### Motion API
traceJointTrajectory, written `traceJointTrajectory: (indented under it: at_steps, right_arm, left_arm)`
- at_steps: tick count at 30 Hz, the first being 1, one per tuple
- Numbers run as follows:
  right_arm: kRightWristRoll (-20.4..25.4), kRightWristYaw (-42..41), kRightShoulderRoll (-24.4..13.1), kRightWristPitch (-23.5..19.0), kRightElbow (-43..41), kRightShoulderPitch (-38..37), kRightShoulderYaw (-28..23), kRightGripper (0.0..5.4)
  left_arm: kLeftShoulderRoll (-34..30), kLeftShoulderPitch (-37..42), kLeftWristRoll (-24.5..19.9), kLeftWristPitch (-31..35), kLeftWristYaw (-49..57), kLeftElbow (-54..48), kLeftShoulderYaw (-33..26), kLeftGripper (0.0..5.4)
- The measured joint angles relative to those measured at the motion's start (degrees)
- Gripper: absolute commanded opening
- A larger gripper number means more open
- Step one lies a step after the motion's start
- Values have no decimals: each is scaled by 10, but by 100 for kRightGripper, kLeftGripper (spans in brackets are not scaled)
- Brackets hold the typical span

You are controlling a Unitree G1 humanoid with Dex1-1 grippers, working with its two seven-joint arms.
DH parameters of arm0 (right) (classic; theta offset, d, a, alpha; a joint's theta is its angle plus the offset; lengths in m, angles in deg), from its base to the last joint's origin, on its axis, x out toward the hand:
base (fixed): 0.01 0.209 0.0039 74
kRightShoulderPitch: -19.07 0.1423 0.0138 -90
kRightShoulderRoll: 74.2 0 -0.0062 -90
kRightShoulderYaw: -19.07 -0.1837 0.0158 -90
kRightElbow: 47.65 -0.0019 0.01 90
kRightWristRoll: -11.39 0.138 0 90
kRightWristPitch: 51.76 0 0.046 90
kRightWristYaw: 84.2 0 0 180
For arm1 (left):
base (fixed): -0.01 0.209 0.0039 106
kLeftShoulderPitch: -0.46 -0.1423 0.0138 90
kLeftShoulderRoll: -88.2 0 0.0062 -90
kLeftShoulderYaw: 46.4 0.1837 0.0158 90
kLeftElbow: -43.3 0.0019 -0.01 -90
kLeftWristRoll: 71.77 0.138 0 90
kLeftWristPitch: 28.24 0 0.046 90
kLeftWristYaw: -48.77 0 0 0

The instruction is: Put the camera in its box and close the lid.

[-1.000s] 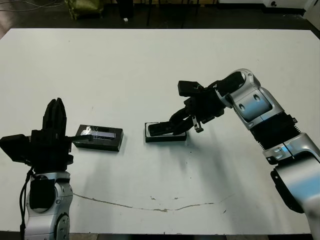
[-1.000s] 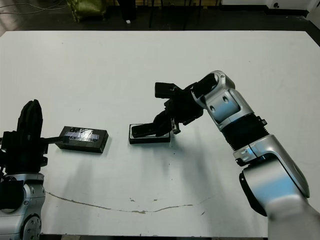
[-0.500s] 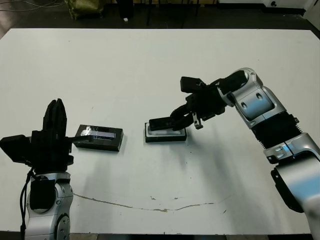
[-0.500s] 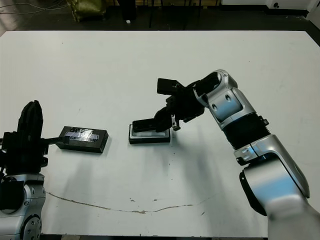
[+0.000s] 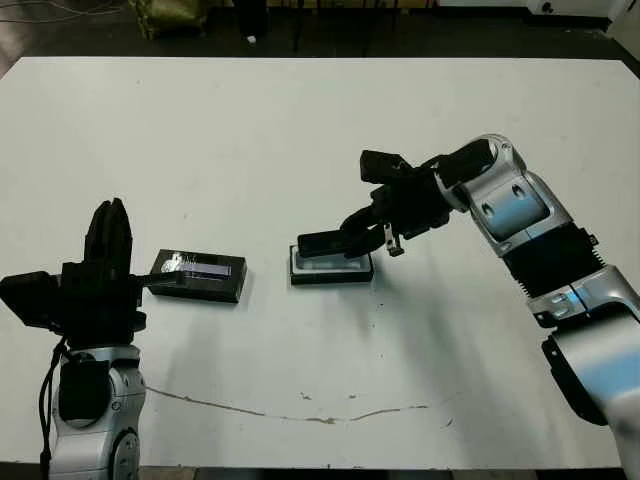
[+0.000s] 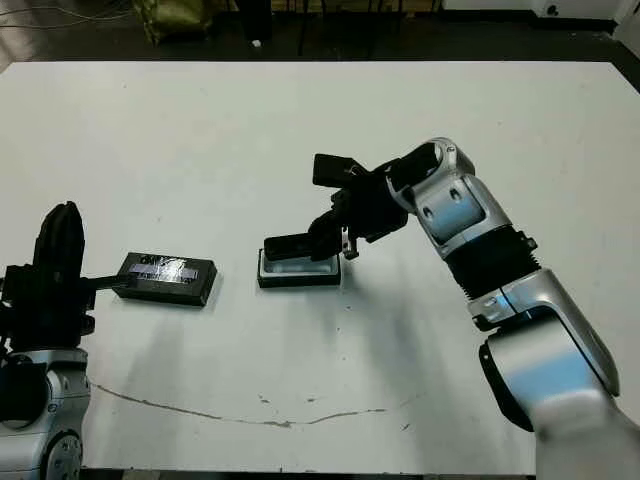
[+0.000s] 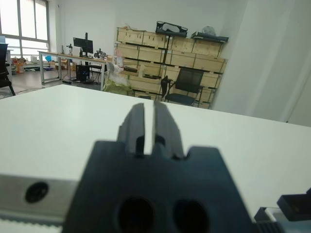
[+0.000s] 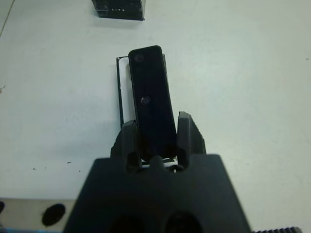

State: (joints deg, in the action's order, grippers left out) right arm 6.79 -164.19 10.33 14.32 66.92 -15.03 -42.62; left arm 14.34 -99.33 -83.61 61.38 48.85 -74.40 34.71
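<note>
The right pincer (image 8: pixel 155 141) is closed on one end of the slim black bar-shaped camera (image 8: pixel 150 97), which projects straight out between the two fingers (image 8: pixel 188 133). In the head views the camera (image 5: pixel 322 243) hangs just above the small shallow black-walled, white-lined box (image 5: pixel 331 268), apparently clear of it and not yet seated. The bar's long axis runs nearly parallel to the box's long side. The wrist view shows the box (image 8: pixel 119 87) directly beneath the bar, with its thin dark rim and white lining visible along one side, so the bar looks slightly offset across the box's width. In my judgement the coming move is a short descent with a small sideways correction before release.

The camera's visible face is plain glossy black with two small round marks; the screen patch is not visible.

The flat black rectangular lid with the silvery strip (image 5: pixel 197 275) lies flat on the white counter (image 5: pixel 300 130), well apart from the box on the robot's left. The left pincer (image 5: pixel 108 255) stands beside it, fingers (image 7: pixel 137 128) pressed nearly together, holding nothing. The left arm is the nearer to the lid.
</note>
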Motion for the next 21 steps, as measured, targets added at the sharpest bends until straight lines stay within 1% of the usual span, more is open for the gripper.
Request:
traceJointTrajectory:
  at_steps: [6, 21]
  right_arm:
    - [-2, -2, 0, -9, 0, 0, 7, 22]
    - [-12, -1, -3, -5, -8, -1, 19, 22]
  left_arm:
    - [1, -1, -10, 0, 0, 0, -1, 0]
    - [1, -3, -17, 0, -5, 0, -1, 0]
